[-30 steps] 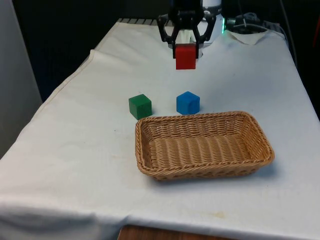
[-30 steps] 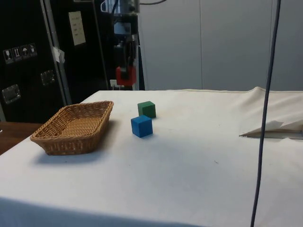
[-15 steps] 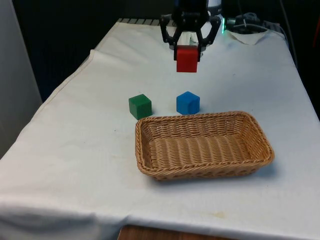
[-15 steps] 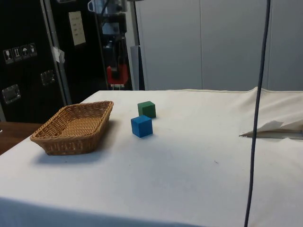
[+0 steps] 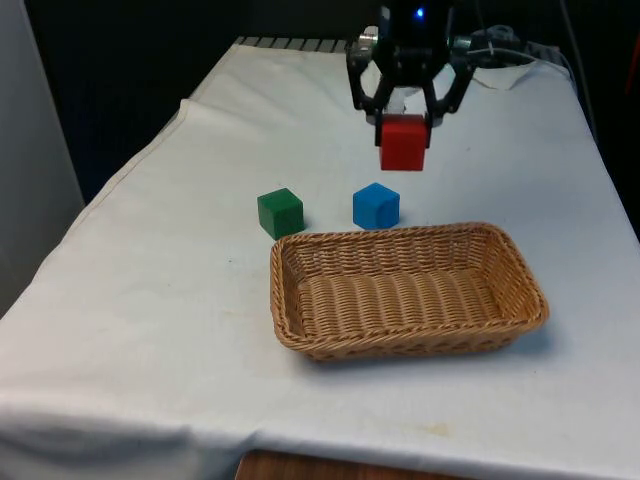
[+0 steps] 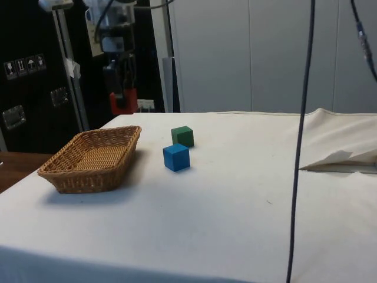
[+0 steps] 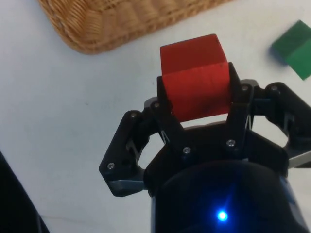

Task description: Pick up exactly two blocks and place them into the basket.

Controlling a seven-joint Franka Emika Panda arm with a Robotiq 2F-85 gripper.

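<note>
My gripper (image 5: pixel 404 125) is shut on a red block (image 5: pixel 403 143) and holds it in the air, beyond the far rim of the wicker basket (image 5: pixel 500 300). From the side, the red block (image 6: pixel 123 101) hangs in the gripper (image 6: pixel 121 94) above the basket's far corner (image 6: pixel 126 132). Between the fingers the wrist view has the red block (image 7: pixel 194 75), with the basket's rim (image 7: pixel 121 24) nearby. A green block (image 5: pixel 280 213) and a blue block (image 5: pixel 376 206) rest on the cloth just behind the basket, also seen from the side: green block (image 6: pixel 183 136), blue block (image 6: pixel 177 157).
The basket holds nothing. A crumpled fold of cloth or paper (image 6: pixel 341 160) lies toward the robot's end of the table. Bare white cloth (image 5: pixel 150 300) spreads to the front view's left of the basket.
The gripper has carried the red block toward the front view's right and nearer the basket, staying level. The green and blue blocks have stayed put.
</note>
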